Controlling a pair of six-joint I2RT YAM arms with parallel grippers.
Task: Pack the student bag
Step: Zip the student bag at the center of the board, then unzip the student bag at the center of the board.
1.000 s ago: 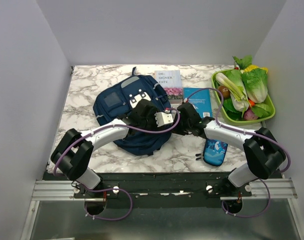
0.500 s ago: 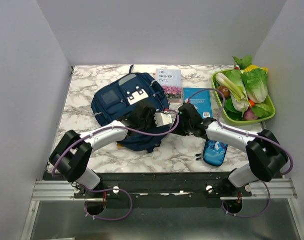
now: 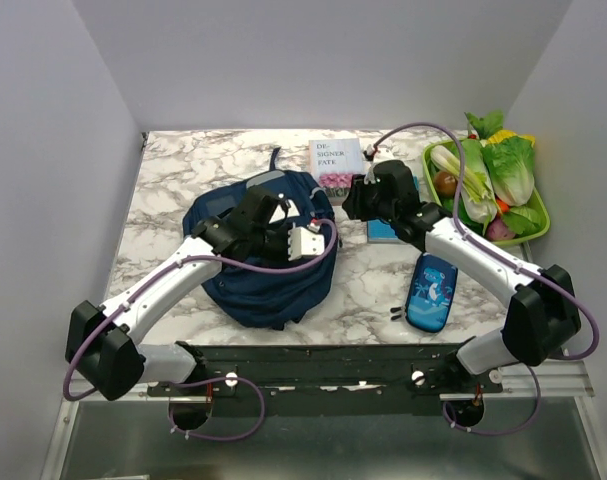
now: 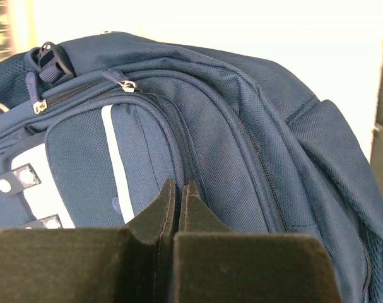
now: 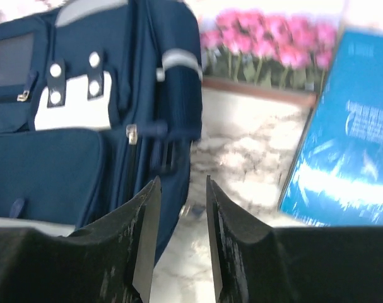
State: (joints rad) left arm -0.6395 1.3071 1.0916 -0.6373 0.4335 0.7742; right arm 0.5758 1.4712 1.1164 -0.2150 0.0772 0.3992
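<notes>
The student bag point(image 3: 273, 285), navy blue with a white patch, sits bunched up at the left centre of the marble table point(image 3: 173, 170). My left gripper point(image 3: 271, 228) is on its upper part. In the left wrist view its jaws point(image 4: 179, 184) are pressed together at a fold of the student bag point(image 4: 241, 126), beside the front pocket. My right gripper point(image 3: 355, 200) hovers off the bag's right side. In the right wrist view it point(image 5: 182, 180) stands open over bare marble, with nothing between its fingers and the student bag point(image 5: 52, 158) to its left.
A white book with pink flowers point(image 3: 335, 163) and a blue book point(image 3: 383, 230) lie behind and under the right arm. A blue dinosaur-print pencil case point(image 3: 430, 292) lies near the front right. A green tray point(image 3: 536, 232) of vegetables stands at the far right.
My left gripper has shut on the bag and drawn back, and the bag has bunched up and shifted toward the front. My right gripper has opened wider and moved away toward the books.
</notes>
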